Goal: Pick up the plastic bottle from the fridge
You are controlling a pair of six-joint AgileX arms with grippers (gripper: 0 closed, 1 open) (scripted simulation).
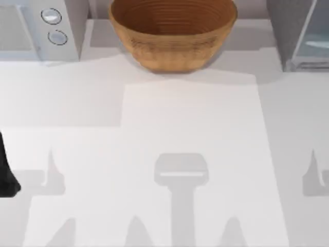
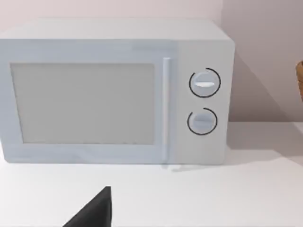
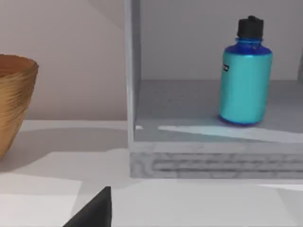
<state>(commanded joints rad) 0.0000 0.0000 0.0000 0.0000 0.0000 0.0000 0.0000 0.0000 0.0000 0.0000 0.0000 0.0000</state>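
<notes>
1. Right now the bottle (image 3: 245, 78) stands upright on the floor of the fridge (image 3: 142, 118), which looks open at the front, since my right wrist view sees straight in. It sits close to the front lip, apart from the near wall.
2. From above, the fridge (image 1: 300, 36) is at the table's far right corner, the basket (image 1: 172, 32) at far centre, the microwave (image 1: 41, 28) at far left.
3. My right arm looks the natural one for this job, as its camera already faces the bottle. A dark wedge (image 3: 92, 210) at that picture's edge is probably part of its gripper; I cannot tell whether the fingers are spread or pressed together.
4. My left arm is parked at the table's left edge (image 1: 6, 170), its camera facing the microwave (image 2: 113, 92). Its finger state I cannot tell either.
5. To do the reach well, I judge I should:
   - open wide before entering;
   - go in level, above the lip and clear of the wall;
   - centre the fingers on the teal body, below the dark cap (image 3: 249, 26);
   - close gently, since a slim upright bottle could tip;
   - lift slightly, then draw straight out.
</notes>
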